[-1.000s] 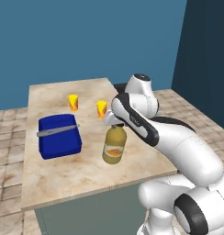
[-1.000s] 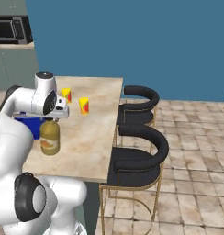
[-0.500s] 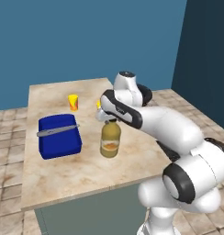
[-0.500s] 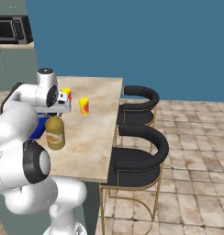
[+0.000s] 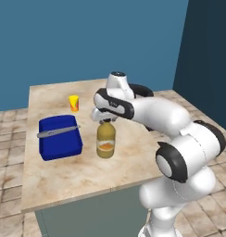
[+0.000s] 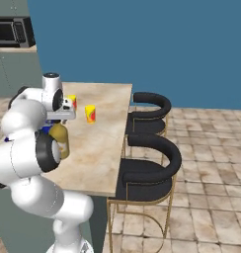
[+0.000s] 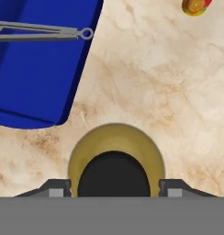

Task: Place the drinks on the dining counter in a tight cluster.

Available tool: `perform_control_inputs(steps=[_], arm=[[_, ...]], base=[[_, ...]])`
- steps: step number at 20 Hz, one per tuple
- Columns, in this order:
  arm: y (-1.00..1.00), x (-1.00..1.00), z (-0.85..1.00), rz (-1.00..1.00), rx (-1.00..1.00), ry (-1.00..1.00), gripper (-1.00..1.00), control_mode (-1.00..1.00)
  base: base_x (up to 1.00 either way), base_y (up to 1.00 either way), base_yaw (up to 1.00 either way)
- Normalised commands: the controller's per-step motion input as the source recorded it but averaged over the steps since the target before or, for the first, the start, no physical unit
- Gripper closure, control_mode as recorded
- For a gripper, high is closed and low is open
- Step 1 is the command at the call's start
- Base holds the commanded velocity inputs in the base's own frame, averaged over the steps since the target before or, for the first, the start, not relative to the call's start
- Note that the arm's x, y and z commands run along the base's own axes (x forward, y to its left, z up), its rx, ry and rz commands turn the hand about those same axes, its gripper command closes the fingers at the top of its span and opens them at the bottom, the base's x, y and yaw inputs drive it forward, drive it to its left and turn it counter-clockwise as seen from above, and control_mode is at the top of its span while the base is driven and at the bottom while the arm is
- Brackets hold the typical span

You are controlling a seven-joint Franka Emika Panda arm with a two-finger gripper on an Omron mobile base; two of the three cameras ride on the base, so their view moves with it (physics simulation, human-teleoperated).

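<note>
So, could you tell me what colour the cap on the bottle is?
Black; the cap tops the amber bottle, clearest in the hand view.

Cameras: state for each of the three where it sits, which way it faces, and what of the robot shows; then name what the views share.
Left base view: behind the arm on its left, looking forward and down over the dining counter; the white arm rises from lower right to the amber bottle.
Right base view: behind on the right, facing the counter and two black stools; the arm fills the left.
Hand view: on the hand, looking straight down onto the bottle's black cap; finger tips flank it.
Shared: the amber bottle and the blue box.
</note>
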Motion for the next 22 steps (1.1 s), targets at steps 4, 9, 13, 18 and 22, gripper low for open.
perform_control_inputs(steps=[4,9,13,18,22], arm=[[0.24,0.04,-0.30,0.02,-0.01,0.00,1.00,-1.00],[0.12,0.05,-0.22,0.00,0.00,0.00,1.00,-1.00],[0.01,-0.12,-0.24,0.00,0.00,0.00,1.00,-1.00],[0.00,-0.27,-0.17,0.00,0.00,-0.01,1.00,-1.00],[-0.04,-0.40,-0.18,0.00,0.00,-0.03,-1.00,-1.00]], base=[[0.00,0.00,0.00],[0.00,0.00,0.00],[0.00,0.00,0.00],[0.00,0.00,0.00],[0.00,0.00,0.00]])
